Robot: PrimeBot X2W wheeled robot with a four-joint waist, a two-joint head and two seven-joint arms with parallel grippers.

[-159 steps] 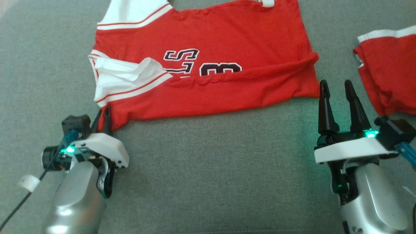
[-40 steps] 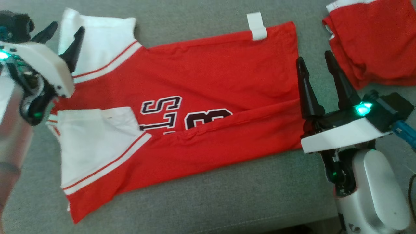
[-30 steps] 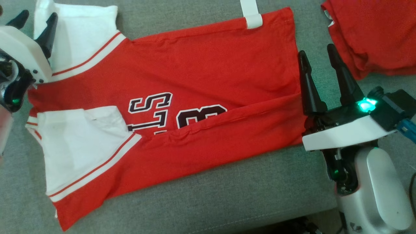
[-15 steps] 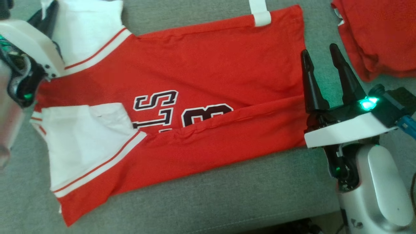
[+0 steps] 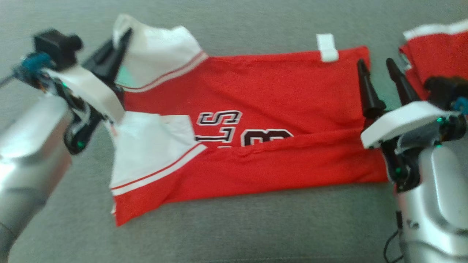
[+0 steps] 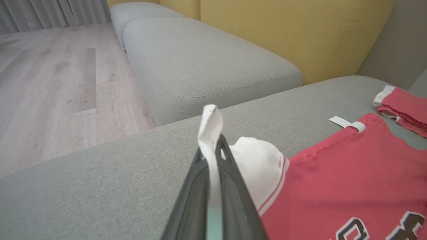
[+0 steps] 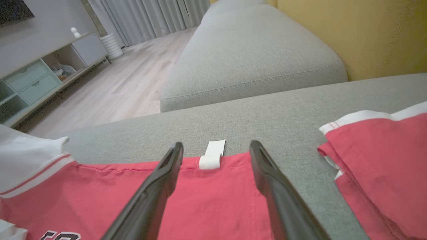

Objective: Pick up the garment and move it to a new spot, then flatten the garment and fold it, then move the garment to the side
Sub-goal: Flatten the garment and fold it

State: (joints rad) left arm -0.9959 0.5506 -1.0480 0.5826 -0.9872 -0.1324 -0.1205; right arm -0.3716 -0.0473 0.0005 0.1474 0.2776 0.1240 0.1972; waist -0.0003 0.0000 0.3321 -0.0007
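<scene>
A second ago the left gripper (image 5: 120, 40) was spread beside the far white sleeve (image 5: 161, 47). Now its fingers (image 6: 193, 193) are pressed together on a fold of that sleeve, and the corner is lifted off the sofa (image 5: 256, 226), with a strip of white standing up between the closed fingers in the left wrist view. The head camera has swung as well, so the jersey's slide across the picture is not to be read as a move. The jersey (image 5: 274, 84) lies lengthwise across the seat, its near edge already turned up over the lettering, so this pinch is judged to be the start of a further pull or fold, not a finished one. The right gripper (image 5: 382, 78) is held spread above the jersey's right edge with nothing between its fingers, the white tab (image 5: 327, 47) just beyond. A second red garment (image 5: 438, 58) lies near, to its right, and could be snagged if that arm is swung outward. The near sleeve (image 5: 150, 153), folded over the front, may be dragged askew.
</scene>
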